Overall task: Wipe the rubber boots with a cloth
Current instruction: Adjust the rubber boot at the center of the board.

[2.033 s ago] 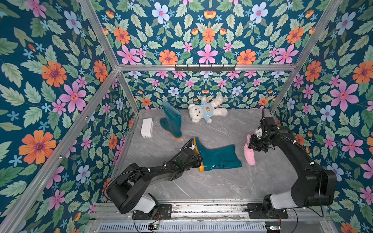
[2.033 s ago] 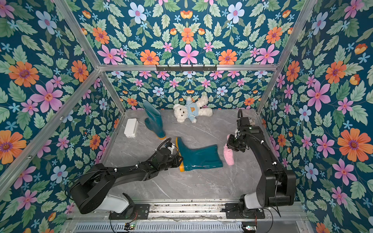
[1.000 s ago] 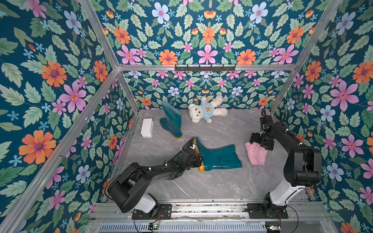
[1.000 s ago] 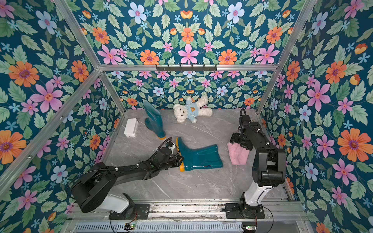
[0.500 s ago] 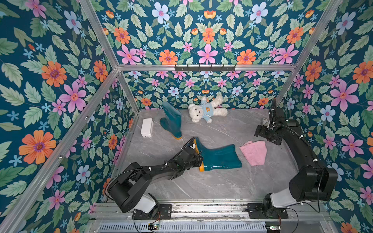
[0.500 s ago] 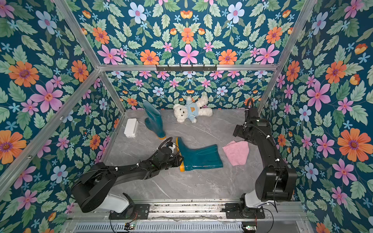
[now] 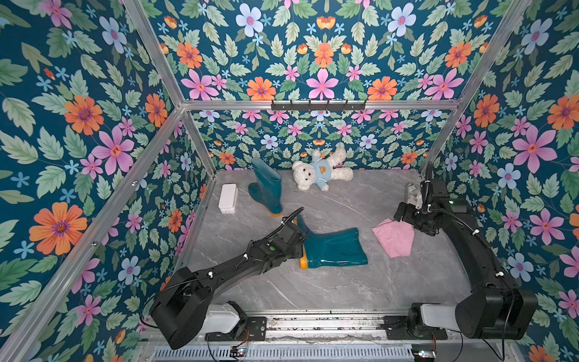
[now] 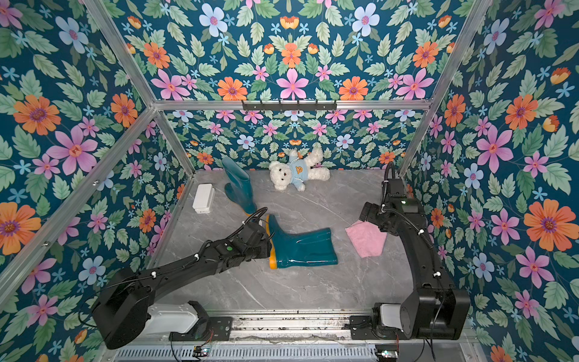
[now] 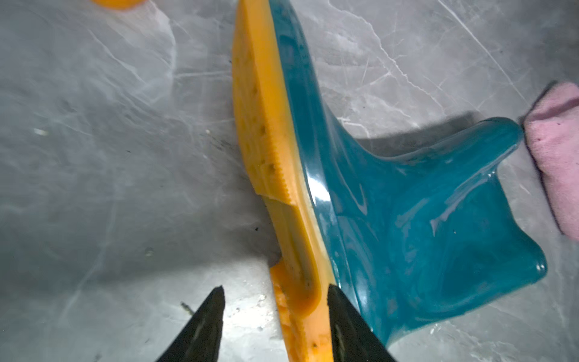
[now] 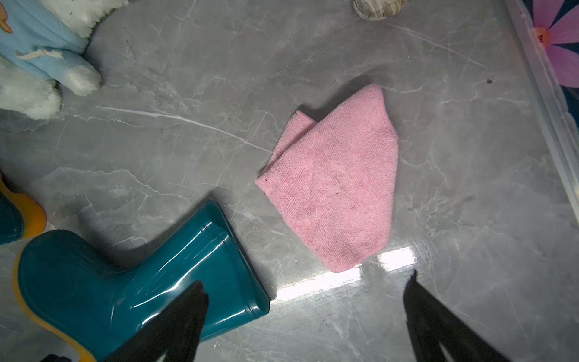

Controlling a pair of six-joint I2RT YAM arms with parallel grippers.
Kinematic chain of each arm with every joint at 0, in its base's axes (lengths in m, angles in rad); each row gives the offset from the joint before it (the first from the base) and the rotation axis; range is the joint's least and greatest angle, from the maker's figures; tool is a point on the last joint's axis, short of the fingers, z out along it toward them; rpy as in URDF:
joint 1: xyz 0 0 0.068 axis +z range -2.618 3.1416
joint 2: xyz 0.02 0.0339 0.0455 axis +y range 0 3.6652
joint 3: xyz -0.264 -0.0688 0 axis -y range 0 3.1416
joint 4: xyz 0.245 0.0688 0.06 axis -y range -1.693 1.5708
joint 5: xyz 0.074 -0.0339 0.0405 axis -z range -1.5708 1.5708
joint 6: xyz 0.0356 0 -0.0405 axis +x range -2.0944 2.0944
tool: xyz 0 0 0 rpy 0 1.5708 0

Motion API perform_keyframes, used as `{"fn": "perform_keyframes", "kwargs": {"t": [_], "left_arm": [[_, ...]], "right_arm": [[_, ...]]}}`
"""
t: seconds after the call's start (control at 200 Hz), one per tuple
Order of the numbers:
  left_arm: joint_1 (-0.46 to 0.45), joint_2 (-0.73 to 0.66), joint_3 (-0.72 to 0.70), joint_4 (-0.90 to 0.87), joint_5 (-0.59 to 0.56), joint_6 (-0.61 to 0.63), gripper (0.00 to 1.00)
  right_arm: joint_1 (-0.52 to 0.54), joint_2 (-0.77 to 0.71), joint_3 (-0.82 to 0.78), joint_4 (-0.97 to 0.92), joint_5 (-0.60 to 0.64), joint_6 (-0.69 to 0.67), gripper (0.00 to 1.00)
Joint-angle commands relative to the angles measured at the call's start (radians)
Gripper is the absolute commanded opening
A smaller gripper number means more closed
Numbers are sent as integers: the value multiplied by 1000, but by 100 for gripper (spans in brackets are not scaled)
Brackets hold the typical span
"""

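The glossy teal rubber boot with yellow-orange sole [image 7: 332,247] lies on its side on the grey marble-look tabletop [image 7: 313,291], probably to expose its shaft. Its twin [image 7: 266,188] stands upright behind. The small pink fuzzy cloth [image 7: 393,236] lies loose just beside the shaft mouth. The left gripper [image 9: 274,288] straddles the heel with its jaws parted, seemingly not clamping. The right gripper [image 10: 308,282] hangs over the cloth, spread wide and empty.

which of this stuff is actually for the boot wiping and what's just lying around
For the job: lying boot, standing boot, pink cloth.
Just lying about: teddy bear, white box, mottled rag bundle.
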Motion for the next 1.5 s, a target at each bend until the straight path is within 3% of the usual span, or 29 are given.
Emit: {"fn": "perform_keyframes", "kwargs": {"t": [0.0,0.275,0.495,0.685,1.06,1.355,1.495], "left_arm": [[-33,11,74,-200,-137,34,57],[-207,196,311,-284,-254,82,58],[-363,479,600,-409,-371,227,59],[-466,677,796,-443,-381,360,60],[-550,871,1002,-453,-291,554,60],[-571,958,1083,-478,-191,622,60],[-573,990,1115,-490,-208,630,59]], "right_arm": [[1,-18,-24,35,-29,11,97],[-30,-48,-55,51,-64,-4,98],[-120,-90,-107,84,-174,-2,98],[-154,-111,-117,93,-224,20,98],[-260,-150,-149,133,-355,79,98],[-342,-208,-172,161,-409,119,98],[-368,-217,-189,182,-449,133,98]]}}
